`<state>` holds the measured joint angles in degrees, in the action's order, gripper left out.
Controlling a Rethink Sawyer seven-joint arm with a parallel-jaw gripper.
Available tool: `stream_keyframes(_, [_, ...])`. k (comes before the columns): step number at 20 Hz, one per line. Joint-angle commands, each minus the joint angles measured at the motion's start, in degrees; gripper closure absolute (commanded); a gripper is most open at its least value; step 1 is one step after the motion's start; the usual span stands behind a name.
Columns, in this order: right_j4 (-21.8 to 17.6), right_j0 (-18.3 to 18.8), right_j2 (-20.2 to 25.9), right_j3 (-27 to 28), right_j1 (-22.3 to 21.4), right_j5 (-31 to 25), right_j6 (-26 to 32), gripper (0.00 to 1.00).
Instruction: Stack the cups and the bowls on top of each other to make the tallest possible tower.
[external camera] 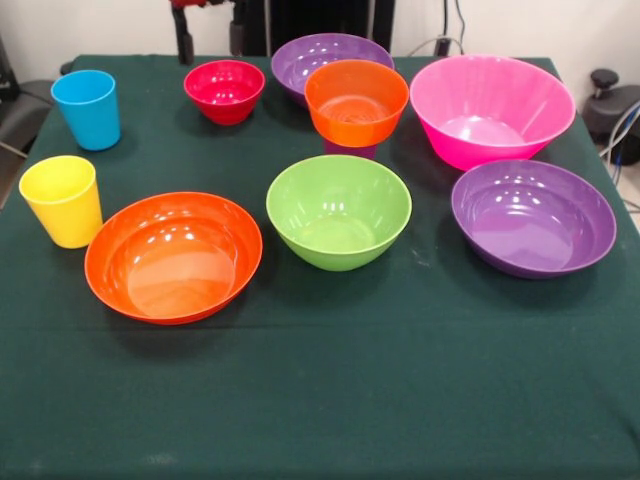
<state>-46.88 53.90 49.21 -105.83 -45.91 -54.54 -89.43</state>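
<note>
Tower (356, 108): one pair only, small orange bowl on purple cup, mid-table | loose: blue cup (87, 108), yellow cup (62, 199), red bowl (225, 90), green bowl (339, 210), wide orange bowl (173, 256), pink bowl (492, 108), two purple bowls (533, 217) | gripper: visible at the back edge, open | progress: barely begun

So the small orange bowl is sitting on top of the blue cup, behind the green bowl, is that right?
Not quite. In the front view the small orange bowl does sit behind the green bowl, but the cup under it is purple. The blue cup stands alone near the table's left edge.
</note>
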Motion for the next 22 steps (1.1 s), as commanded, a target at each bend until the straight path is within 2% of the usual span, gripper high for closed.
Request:
stream_keyframes(1, [-6.41, -4.53, -3.36, 7.19, 5.07, -4.83, 13.94, 0.0])
stream_keyframes(13, [-5.75, -6.3, -4.41, 11.79, 6.05, -6.92, 14.82, 0.0])
stream_keyframes(22, [-5.54, -8.33, -6.39, 14.52, 7.59, -8.48, 11.88, 0.0])
